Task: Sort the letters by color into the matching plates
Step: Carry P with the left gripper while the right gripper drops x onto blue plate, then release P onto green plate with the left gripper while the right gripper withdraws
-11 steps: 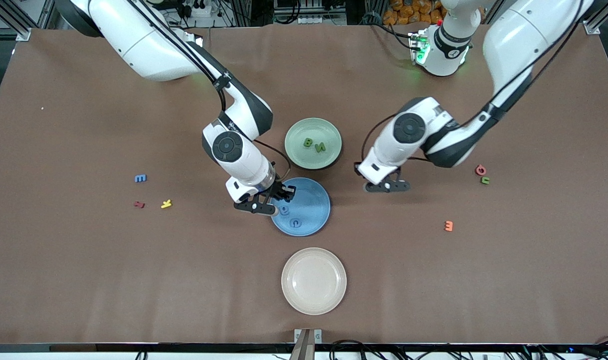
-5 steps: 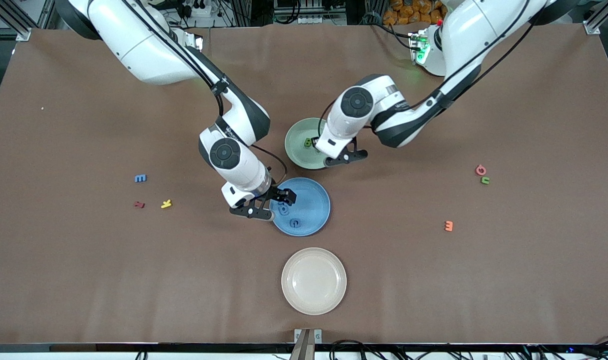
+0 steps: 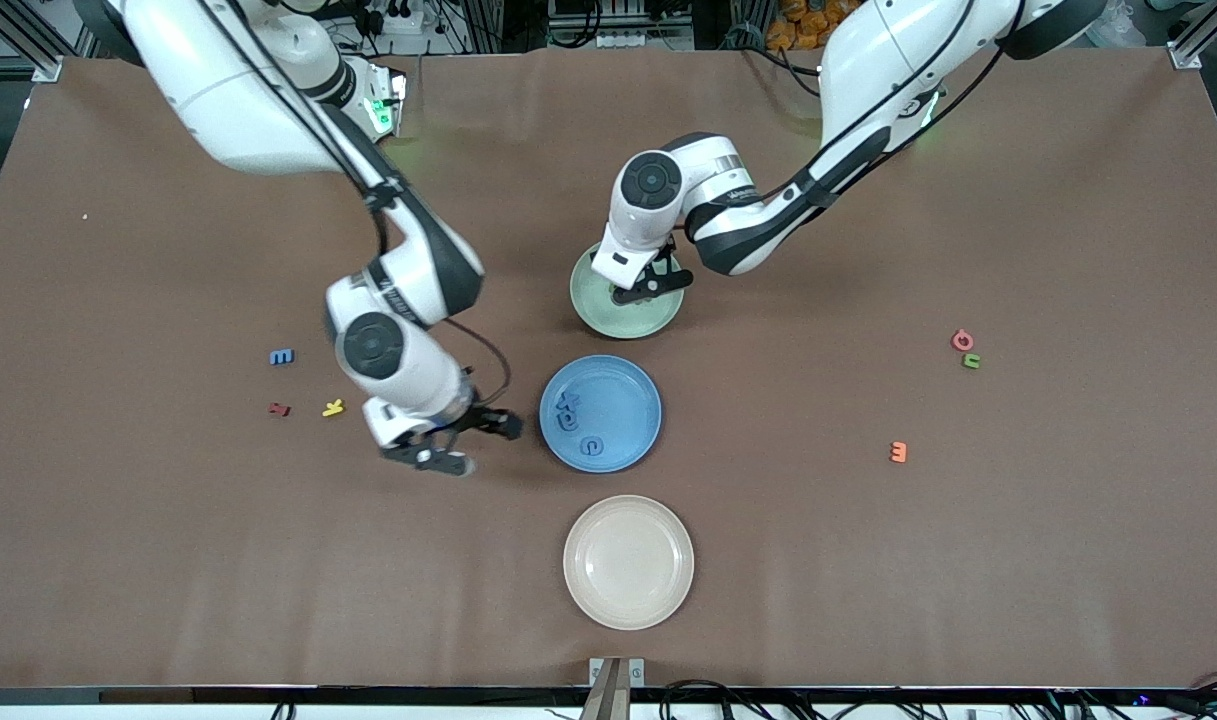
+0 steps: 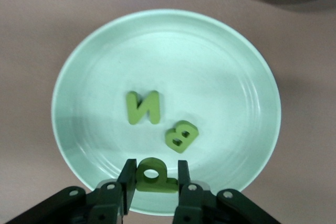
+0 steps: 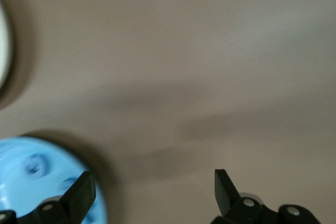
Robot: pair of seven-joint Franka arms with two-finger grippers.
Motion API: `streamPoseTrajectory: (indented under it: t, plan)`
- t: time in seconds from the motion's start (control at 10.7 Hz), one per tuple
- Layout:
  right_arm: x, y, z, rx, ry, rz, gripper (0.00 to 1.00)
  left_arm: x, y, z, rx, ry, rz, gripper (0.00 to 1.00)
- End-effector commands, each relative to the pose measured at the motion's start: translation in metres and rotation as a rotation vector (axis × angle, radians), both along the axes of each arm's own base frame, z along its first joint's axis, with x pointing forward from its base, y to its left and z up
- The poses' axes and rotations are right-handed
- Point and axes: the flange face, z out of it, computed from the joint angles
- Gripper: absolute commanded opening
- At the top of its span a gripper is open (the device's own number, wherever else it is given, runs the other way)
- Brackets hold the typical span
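My left gripper point(image 3: 649, 287) hangs over the pale green plate point(image 3: 608, 312), shut on a green letter point(image 4: 153, 176). In the left wrist view two more green letters, an N point(image 4: 143, 107) and a B point(image 4: 181, 136), lie in that green plate point(image 4: 94, 66). The blue plate point(image 3: 628, 395) holds three blue letters point(image 3: 569, 410). My right gripper point(image 3: 473, 443) is open and empty, low over the bare table beside the blue plate point(image 5: 31, 187), toward the right arm's end. A blue letter point(image 3: 281, 356) and a green letter point(image 3: 971, 361) lie loose on the table.
A cream plate point(image 3: 628, 600) sits nearer the front camera than the blue plate. Red point(image 3: 279, 409) and yellow point(image 3: 333, 407) letters lie by the loose blue one. A pink letter point(image 3: 961, 340) lies close to the loose green one, with an orange letter point(image 3: 898, 452) nearby.
My right gripper opened, left a blue letter in the blue plate and drew off toward the right arm's end. My left gripper carried its green letter from over the table to over the green plate.
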Motion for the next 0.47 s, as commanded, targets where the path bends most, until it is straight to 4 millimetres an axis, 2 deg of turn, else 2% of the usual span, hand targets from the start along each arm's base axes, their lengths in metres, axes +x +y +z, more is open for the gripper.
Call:
streamPoseTrajectory:
  t: [0.0, 0.09, 0.19, 0.28, 0.37]
  plan:
    - [0.027, -0.113, 0.055, -0.074, -0.016, -0.101, 1.00, 0.003, -0.010, 0.004, -0.005, 0.003, 0.036, 0.28]
    - [0.039, -0.161, 0.062, -0.089, -0.037, -0.174, 1.00, -0.002, -0.014, 0.005, -0.005, -0.002, 0.024, 0.47]
    - [0.046, -0.200, 0.064, -0.100, -0.044, -0.227, 1.00, 0.002, -0.016, 0.009, -0.014, -0.011, 0.024, 0.78]
    - [0.049, -0.228, 0.065, -0.105, -0.047, -0.269, 1.00, 0.008, -0.017, 0.014, -0.023, -0.024, 0.020, 1.00]
    - [0.050, -0.255, 0.067, -0.113, -0.047, -0.323, 1.00, 0.016, -0.016, 0.017, -0.026, -0.039, 0.025, 1.00]
